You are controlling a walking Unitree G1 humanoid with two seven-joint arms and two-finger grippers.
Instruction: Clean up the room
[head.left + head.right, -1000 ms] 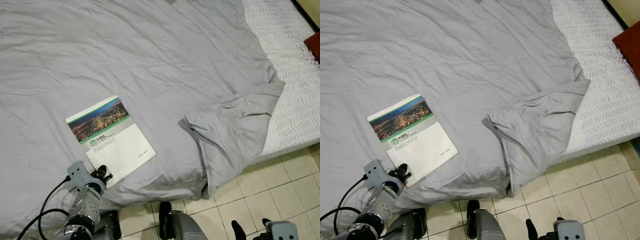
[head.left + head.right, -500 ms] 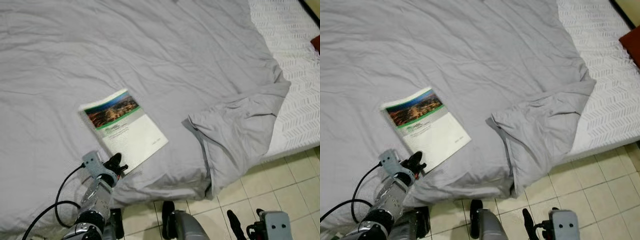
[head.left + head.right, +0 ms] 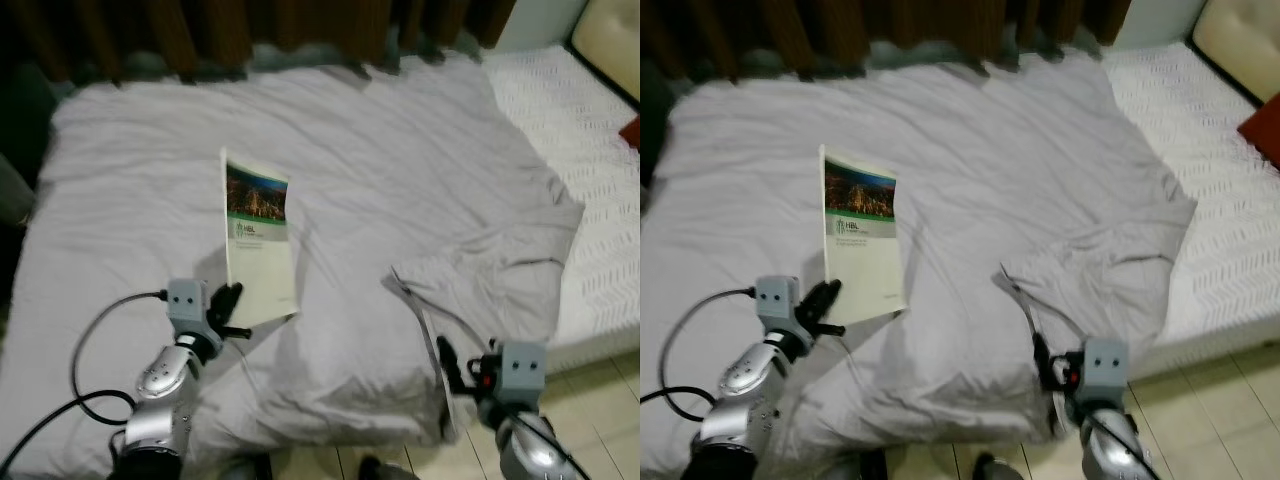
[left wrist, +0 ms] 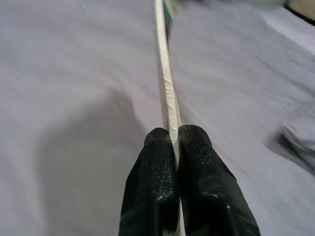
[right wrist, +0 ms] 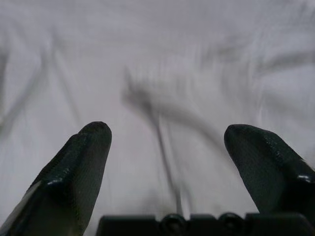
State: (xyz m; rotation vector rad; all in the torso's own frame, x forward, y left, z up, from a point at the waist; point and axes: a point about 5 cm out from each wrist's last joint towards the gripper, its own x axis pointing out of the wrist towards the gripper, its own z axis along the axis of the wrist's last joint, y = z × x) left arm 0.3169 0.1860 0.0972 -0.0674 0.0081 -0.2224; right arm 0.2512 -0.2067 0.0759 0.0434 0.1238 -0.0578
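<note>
Booklet [image 3: 258, 235] — lifted off the grey blanket [image 3: 400, 180], pinched at its lower edge by the left gripper [image 4: 174, 135] for removal; right gripper [image 5: 167, 137] — fingers spread, empty, near the folded blanket corner.

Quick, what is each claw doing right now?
Left claw: closed on the edge of the booklet, lifting it off the grey duvet.
Right claw: open, holding nothing, near the duvet.

Legible text: "HBL", printed on the white, green-banded booklet cover [image 3: 256, 238], just ahead of the left gripper [image 3: 228, 308] clamping it.
</note>
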